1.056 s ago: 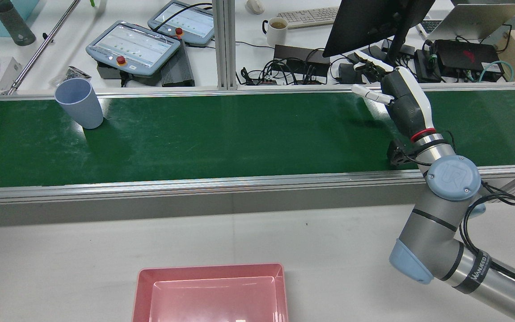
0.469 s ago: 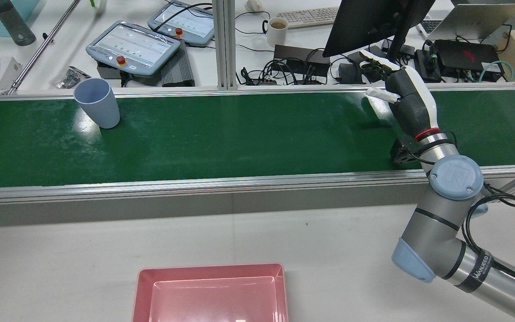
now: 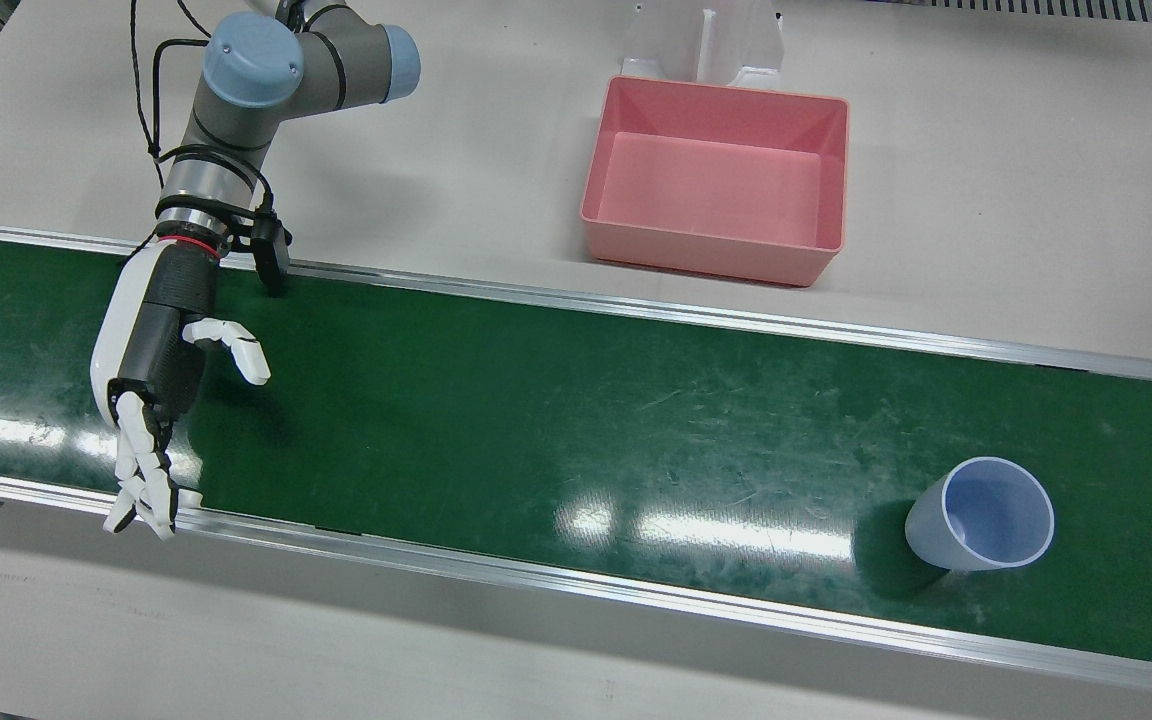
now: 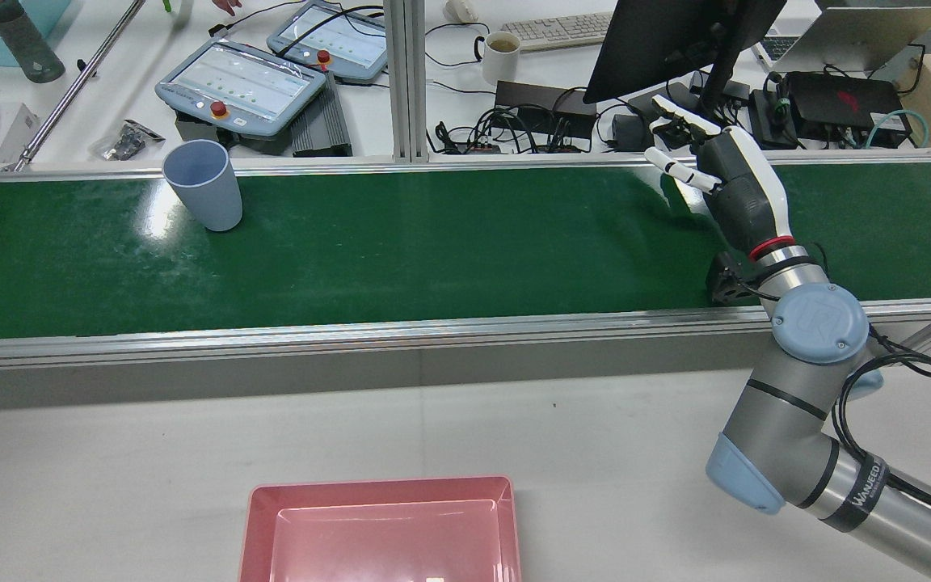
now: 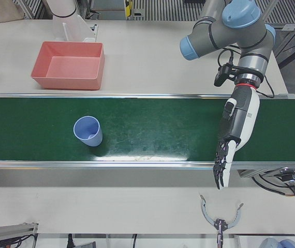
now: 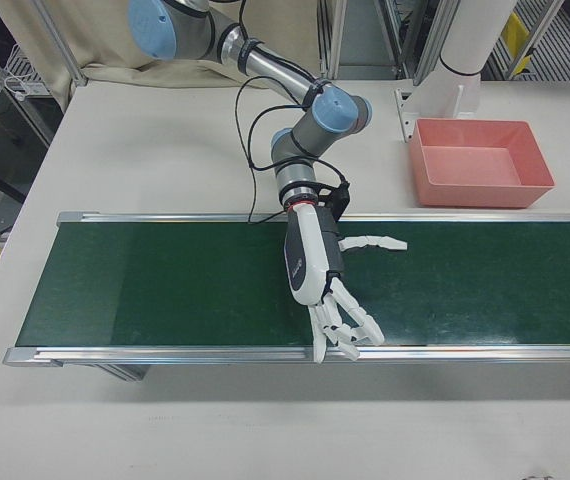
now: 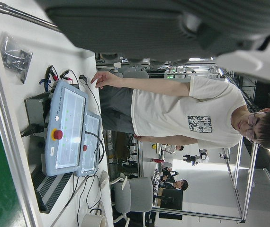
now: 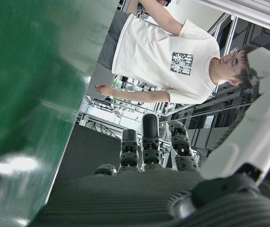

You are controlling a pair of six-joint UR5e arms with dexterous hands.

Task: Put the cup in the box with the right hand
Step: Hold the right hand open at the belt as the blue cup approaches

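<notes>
A pale blue cup (image 3: 981, 515) (image 4: 205, 187) (image 5: 88, 132) stands upright on the green belt (image 3: 536, 420), close to the rail on the operators' side. The pink box (image 3: 716, 262) (image 4: 381, 487) (image 5: 67, 81) (image 6: 480, 190) sits on the white table on the robot's side, with nothing in it. My right hand (image 3: 151, 370) (image 4: 728, 190) (image 6: 315, 270) hovers over the belt far from the cup, open, fingers spread past the operators' rail. My left hand (image 5: 235, 129) hangs open over the belt on the cup's other side and holds nothing.
Beyond the operators' rail lie two teach pendants (image 4: 243, 85), a mug (image 4: 502, 52), cables and a monitor (image 4: 676, 40). A person (image 7: 173, 111) stands at that desk. A small white tool (image 5: 220, 217) lies on the table before the belt.
The cup has travelled along the belt toward my right hand, staying upright. My right hand has shifted only slightly and stays open.
</notes>
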